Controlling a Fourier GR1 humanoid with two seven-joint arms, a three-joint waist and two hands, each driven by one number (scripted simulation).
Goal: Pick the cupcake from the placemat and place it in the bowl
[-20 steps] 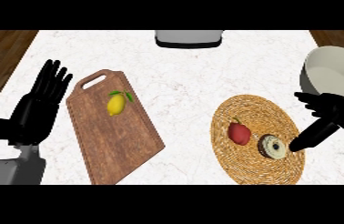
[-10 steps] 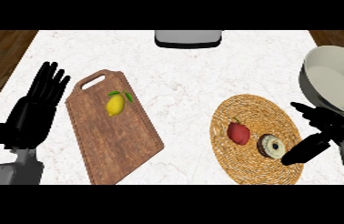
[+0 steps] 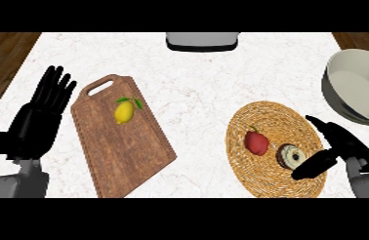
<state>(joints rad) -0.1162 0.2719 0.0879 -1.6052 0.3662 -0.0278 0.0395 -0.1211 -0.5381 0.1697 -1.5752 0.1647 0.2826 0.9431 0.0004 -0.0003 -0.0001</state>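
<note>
**Robot hand poised beside cupcake on woven placemat**

A white marbled surface (image 3: 209,83) fills the head view, with strips of dark wood floor showing past its far corners. The round woven placemat (image 3: 277,119) lies toward the near right of that surface and serves as the reference for everything else. On it, left of centre, sits a red pepper-like item (image 3: 256,142); just to the right of that, still on the mat, is the cupcake (image 3: 292,156), seen from above as a dark-rimmed round with a pale top. The right robot hand (image 3: 338,146) reaches over the placemat's right edge, its fingers spread and holding nothing, with the thumb (image 3: 314,167) lying just beside the cupcake's near-right side; whether it touches the cupcake cannot be told. Beyond the placemat's far right, at the view's edge, stands the pale bowl (image 3: 349,90), partly cut off. Well to the left of the placemat lies a wooden cutting board (image 3: 126,151) with a handle hole at its far end, and a yellow lemon (image 3: 124,112) with green leaves rests on it. Farther left, the left robot hand (image 3: 39,119) rests open, fingers up. A grey object (image 3: 202,40) sits at the surface's far edge.
</note>
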